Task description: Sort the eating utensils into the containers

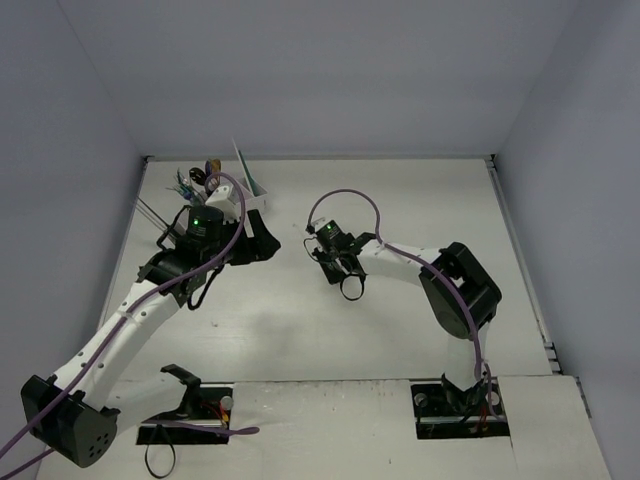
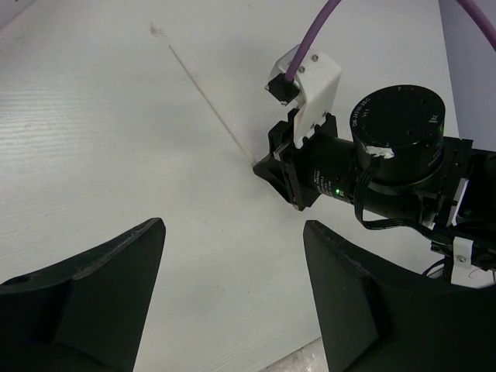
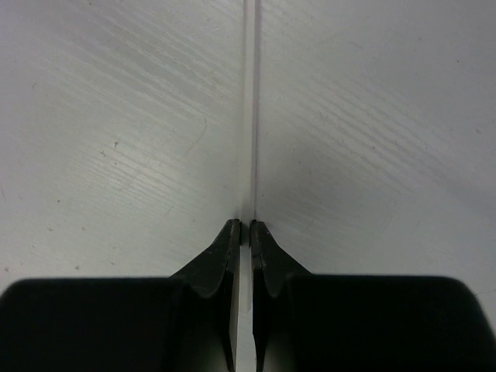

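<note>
While most of the utensils (image 1: 192,180) seem to be gathered at the caddy (image 1: 258,200), just behind the left arm's wrist, we judge the sorting to be nearly finished but not done. The left arm hides much of the caddy, so we cannot tell which compartments are filled. A couple of thin dark sticks (image 1: 152,212) show on the far side of that arm from the other gripper, and we cannot tell whether they are in the caddy or beside it.

One piece is clearly left: a thin pale stick (image 3: 249,116). The right gripper (image 3: 242,225) is closed on it, with only a sliver of a gap between its black fingers (image 3: 225,248). They pinch the stick's near end, and the rest runs straight ahead of the fingertips, low along the table (image 3: 116,116). We cannot tell whether its far end touches the surface.

The left gripper (image 2: 232,232) faces the right one, its fingers spread wide and holding nothing, with bare table between them. The held stick lies ahead of it, well apart from its fingers. We think this stick has yet to reach the caddy.
</note>
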Motion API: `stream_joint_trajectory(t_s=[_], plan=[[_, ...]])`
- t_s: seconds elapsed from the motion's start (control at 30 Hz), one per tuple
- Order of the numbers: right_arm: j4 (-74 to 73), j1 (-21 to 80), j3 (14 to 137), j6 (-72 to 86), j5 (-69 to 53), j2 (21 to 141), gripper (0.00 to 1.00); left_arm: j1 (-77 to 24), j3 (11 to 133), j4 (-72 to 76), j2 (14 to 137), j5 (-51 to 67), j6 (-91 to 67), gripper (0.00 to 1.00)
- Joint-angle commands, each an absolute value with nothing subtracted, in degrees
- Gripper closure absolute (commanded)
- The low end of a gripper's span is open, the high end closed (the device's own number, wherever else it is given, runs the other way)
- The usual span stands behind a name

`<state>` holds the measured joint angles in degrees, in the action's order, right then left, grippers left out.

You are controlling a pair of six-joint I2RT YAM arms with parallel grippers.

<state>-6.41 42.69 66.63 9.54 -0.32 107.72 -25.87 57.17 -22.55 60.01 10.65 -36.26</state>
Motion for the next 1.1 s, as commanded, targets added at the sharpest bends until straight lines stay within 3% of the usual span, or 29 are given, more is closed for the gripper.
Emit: stream_joint_trajectory(t_s=[0.0,0.4,0.8,1.0,1.07], plan=[[-6.69,44.44,70.07,9.99,-1.39,103.49,1.00,-25.84,59.27,-19.86,59.23,12.62,-38.80,0.31],[-3.93,50.73,70.15,12.47,-0.94,85.80,1.00,-27.40,61.95,-15.86,60.97,15.02,-44.69,0.29],[-0.62,52.28,68.09,13.01,-4.25,76.65,1.00,-28.58,63.67,-7.45,63.19,13.59,-49.18,0.30],[1.65,52.24,67.80,13.15,-4.94,76.03,1.00,-28.96,64.83,-5.32,65.83,12.60,-50.03,0.37],[2.05,52.27,67.65,13.24,-5.01,76.08,1.00,-29.21,65.10,-4.54,66.47,12.57,-50.33,0.45]])
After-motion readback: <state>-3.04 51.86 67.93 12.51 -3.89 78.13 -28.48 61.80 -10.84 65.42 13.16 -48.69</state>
